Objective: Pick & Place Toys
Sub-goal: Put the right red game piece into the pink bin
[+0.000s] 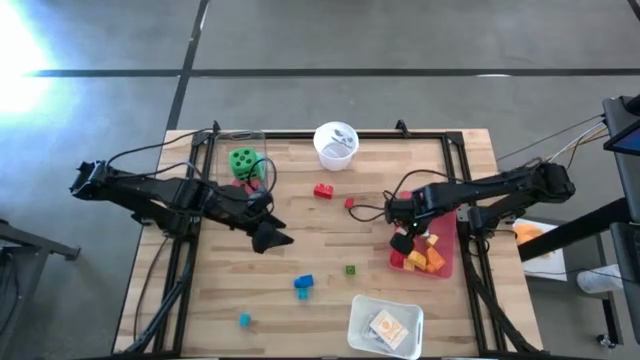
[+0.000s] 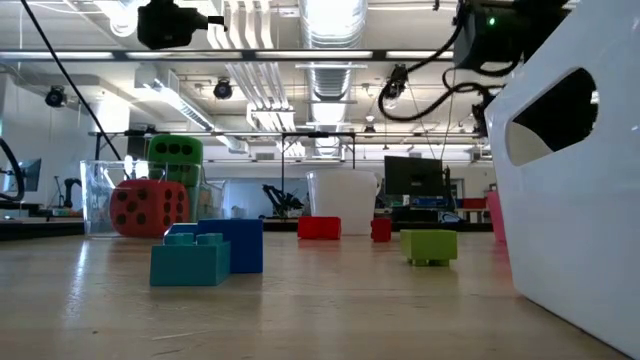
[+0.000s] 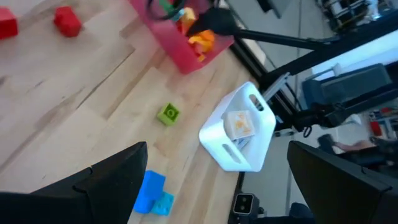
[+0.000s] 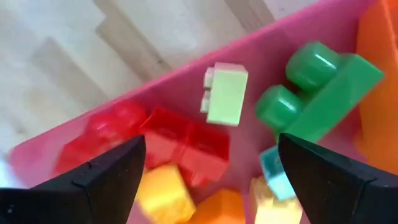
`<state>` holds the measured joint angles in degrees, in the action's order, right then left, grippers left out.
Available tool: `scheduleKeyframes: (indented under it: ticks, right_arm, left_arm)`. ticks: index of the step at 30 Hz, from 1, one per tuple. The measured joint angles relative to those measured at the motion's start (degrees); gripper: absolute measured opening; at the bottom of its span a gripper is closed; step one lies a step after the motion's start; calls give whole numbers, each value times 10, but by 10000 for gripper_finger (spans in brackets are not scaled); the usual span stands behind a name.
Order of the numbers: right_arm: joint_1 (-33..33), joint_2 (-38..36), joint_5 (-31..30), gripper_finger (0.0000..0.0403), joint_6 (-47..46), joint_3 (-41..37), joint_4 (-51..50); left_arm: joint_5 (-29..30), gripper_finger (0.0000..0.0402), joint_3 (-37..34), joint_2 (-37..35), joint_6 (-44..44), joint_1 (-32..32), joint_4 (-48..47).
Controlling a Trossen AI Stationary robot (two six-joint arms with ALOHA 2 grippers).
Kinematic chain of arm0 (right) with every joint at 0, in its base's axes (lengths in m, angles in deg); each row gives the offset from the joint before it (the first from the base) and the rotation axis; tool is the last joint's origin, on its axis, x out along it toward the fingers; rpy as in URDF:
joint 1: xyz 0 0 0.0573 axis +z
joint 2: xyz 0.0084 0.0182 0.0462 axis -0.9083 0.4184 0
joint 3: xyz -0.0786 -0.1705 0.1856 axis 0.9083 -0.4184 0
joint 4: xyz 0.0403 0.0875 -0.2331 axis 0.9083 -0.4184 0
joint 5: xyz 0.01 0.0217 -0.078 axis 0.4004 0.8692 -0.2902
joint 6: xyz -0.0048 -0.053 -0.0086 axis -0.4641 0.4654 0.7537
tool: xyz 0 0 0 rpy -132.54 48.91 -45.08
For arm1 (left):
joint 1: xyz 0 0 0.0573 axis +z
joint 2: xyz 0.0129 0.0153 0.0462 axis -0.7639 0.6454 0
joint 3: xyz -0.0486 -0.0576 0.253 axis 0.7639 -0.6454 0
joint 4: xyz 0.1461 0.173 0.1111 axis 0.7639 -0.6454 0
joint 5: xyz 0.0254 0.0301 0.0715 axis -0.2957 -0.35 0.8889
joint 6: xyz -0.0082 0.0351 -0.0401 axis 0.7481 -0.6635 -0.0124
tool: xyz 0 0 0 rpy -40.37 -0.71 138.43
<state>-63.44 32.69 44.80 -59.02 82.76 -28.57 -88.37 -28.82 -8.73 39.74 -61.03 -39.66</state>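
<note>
**Two arms, one pink bin of bricks**

Two grippers have their jaws wide apart and hold nothing. The right gripper (image 1: 403,240) hangs over the near corner of the pink bin (image 1: 446,268). Red, yellow, orange and green bricks (image 4: 320,93) lie jumbled inside. The left gripper (image 1: 270,238) waits above bare wood. A blue brick pair (image 1: 303,285), a small green brick (image 1: 350,270) and a white tray (image 1: 385,324) sit nearer. Farther off are a red brick (image 1: 323,190), a green dice (image 1: 244,162) in a clear box and a white cup (image 1: 336,146).
</note>
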Motion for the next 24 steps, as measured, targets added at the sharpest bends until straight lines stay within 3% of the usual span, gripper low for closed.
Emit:
scheduleKeyframes:
  ticks: [6, 12, 17, 24]
  right_arm:
    - [0, -51, 13, 359, -22, 47, -42]
    - [0, -66, -20, 359, -86, 132, -39]
    - [-5, -16, -87, 359, -78, 223, -38]
    - [-34, 113, -98, 359, 63, 329, -37]
  left_arm:
    - [23, 390, 0, 0, 11, 0, -12]
    - [136, 371, 0, 0, -5, -17, -8]
    - [165, 325, 0, 0, -19, -20, -9]
    - [164, 277, 0, -11, -30, -20, -15]
